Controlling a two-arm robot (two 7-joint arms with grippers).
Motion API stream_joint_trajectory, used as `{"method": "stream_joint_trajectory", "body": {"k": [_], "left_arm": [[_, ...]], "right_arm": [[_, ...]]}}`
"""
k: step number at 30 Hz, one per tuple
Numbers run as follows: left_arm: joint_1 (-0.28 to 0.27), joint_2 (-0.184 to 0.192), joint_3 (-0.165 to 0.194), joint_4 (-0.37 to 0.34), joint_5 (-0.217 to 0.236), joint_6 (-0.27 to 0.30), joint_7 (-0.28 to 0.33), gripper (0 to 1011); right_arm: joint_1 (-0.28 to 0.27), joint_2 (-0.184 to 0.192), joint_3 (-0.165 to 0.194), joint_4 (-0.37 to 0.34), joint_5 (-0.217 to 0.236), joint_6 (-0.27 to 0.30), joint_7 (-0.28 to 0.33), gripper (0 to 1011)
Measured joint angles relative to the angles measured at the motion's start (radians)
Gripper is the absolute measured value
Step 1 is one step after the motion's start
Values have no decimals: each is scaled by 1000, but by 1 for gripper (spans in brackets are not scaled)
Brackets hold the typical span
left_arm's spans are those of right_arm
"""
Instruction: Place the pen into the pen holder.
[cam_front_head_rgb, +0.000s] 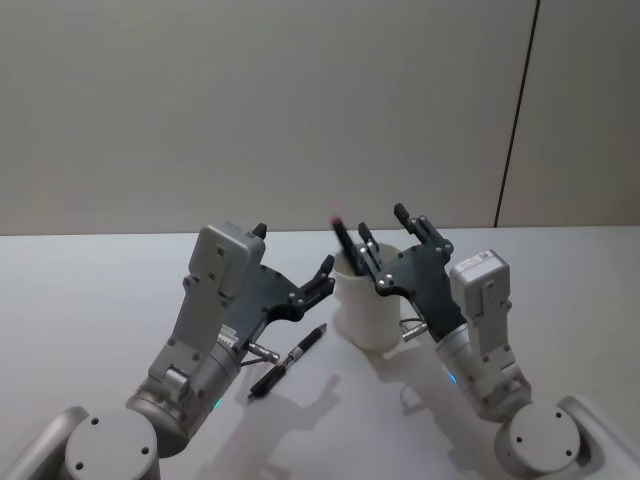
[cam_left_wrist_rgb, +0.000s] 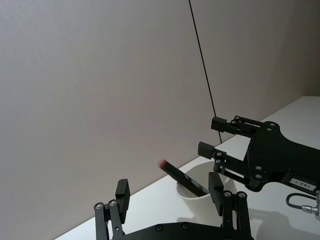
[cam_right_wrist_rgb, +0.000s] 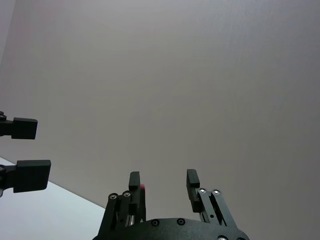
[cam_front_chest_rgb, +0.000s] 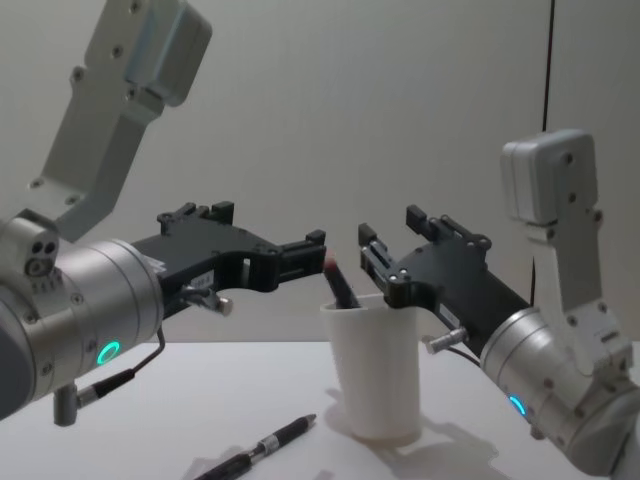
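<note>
The white paper cup pen holder (cam_front_head_rgb: 372, 308) (cam_front_chest_rgb: 376, 372) (cam_left_wrist_rgb: 198, 173) stands on the table between my arms. A black pen with a red end (cam_front_head_rgb: 344, 240) (cam_front_chest_rgb: 339, 282) (cam_left_wrist_rgb: 182, 178) leans inside it, its top sticking out over the rim. A second black pen (cam_front_head_rgb: 291, 359) (cam_front_chest_rgb: 268, 443) lies flat on the table in front of the cup, to its left. My right gripper (cam_front_head_rgb: 384, 228) (cam_front_chest_rgb: 388, 232) (cam_right_wrist_rgb: 163, 180) hovers open just above the cup's rim, beside the standing pen. Left of the cup, above the lying pen, my left gripper (cam_front_head_rgb: 294, 254) (cam_left_wrist_rgb: 169, 192) is open and holds nothing.
The white table (cam_front_head_rgb: 90, 290) stretches out to both sides of the cup. A plain wall with a dark vertical seam (cam_front_head_rgb: 515, 120) rises close behind the table's far edge.
</note>
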Motion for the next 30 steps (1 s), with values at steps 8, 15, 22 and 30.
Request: {"method": "stream_joint_trajectory", "body": {"k": [8,15,22,30], "left_arm": [[0,0,0,0,0,0,0,1004],[0,0,0,0,0,0,0,1004],[0,0,0,0,0,0,0,1004],[0,0,0,0,0,0,0,1004]], "right_arm": [[0,-1,1,-2,-6,4,-3,756],[-7,0,0,-15,-11,10,-5,977],[-25,5,-1,-52,-14,26,-6,1002],[-67,21,1,-134,-4,80,2,1002]]}}
